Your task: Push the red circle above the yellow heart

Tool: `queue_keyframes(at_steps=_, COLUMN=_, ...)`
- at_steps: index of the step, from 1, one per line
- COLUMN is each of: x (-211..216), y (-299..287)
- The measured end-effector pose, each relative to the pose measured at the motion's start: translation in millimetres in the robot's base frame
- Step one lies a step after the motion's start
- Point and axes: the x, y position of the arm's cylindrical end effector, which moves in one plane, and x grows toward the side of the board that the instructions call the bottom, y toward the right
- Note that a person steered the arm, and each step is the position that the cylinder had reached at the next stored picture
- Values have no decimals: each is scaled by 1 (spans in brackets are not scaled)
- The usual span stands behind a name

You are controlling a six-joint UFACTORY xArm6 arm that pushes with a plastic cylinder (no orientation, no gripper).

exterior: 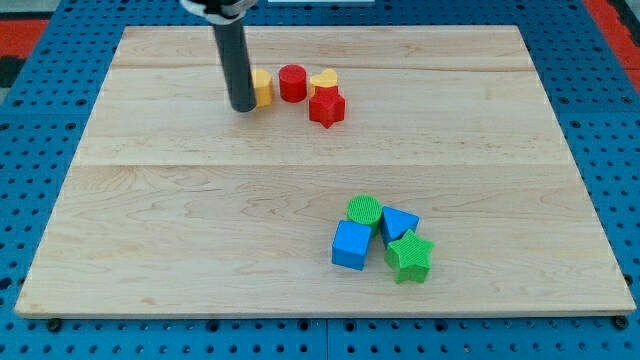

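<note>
**Rod closing in on the red circle from the top-left group**

The wooden board (200, 200) is lying flat across the bench, filling most of the view. The arm's dark rod is standing near the board's top edge, left of centre, and my tip (243, 107) is resting against the left side of a yellow block (262, 88), whose shape cannot be made out. The rod has nothing to grasp with; it is simply pressing sideways.

The red circle (292, 83) is sitting just right of that yellow block, near the top edge, with the yellow heart (323, 79) just to its right and a red star (327, 106) touching the heart from below. The approach seems to be under way; the circle is not yet above the heart. The next move probably calls for coming round the yellow block and nudging the circle up and rightward without dragging the heart along.

The circle is looking like a short, upright, glossy red cylinder.
</note>
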Motion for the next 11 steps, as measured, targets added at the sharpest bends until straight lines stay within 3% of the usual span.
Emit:
queue_keyframes(at_steps=2, x=-48, y=12)
queue_keyframes(at_steps=4, x=-44, y=-25)
queue_keyframes(at_steps=6, x=-15, y=-26)
queue_keyframes(at_steps=8, x=-15, y=-23)
queue_keyframes(at_steps=11, x=-30, y=36)
